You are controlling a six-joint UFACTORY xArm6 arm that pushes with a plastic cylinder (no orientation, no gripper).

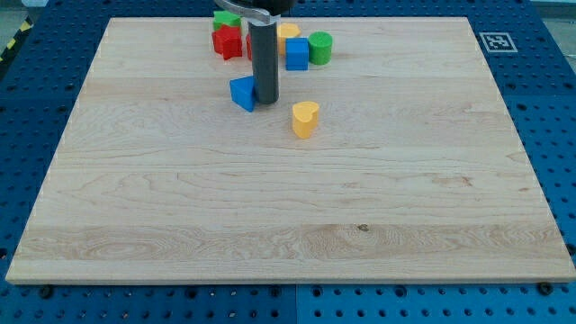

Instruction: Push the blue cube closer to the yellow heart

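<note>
Camera view, single frame. The wooden board (288,180) lay on a blue perforated table (549,108). The arm carried no claw, only a straight dark rod (265,58) coming down from the view's top, so nothing was gripped or held.

The tip (265,99) stood on the board just beside the blue triangular block, on the block's right in the view. The two looked to be touching, though I could not tell for certain from this angle.

The yellow heart (305,118) sat near the triangular block, toward the view's right and slightly toward the view's bottom. A strip of bare board showed between heart and tip; they were apart.

At the view's top, a cluster of other blocks sat close together behind the rod:
- a red block (228,41), star-like in outline, at the cluster's left;
- a green block (226,19) just above it, shape unclear;
- a yellow block (288,32) right of the rod, partly hidden, shape unclear;
- a second blue block (297,54), below the yellow one and touching it;
- a green cylinder (319,47) just beside that blue block, on its right.

A printed black-and-white marker (494,41) sat at the board's top right corner.
</note>
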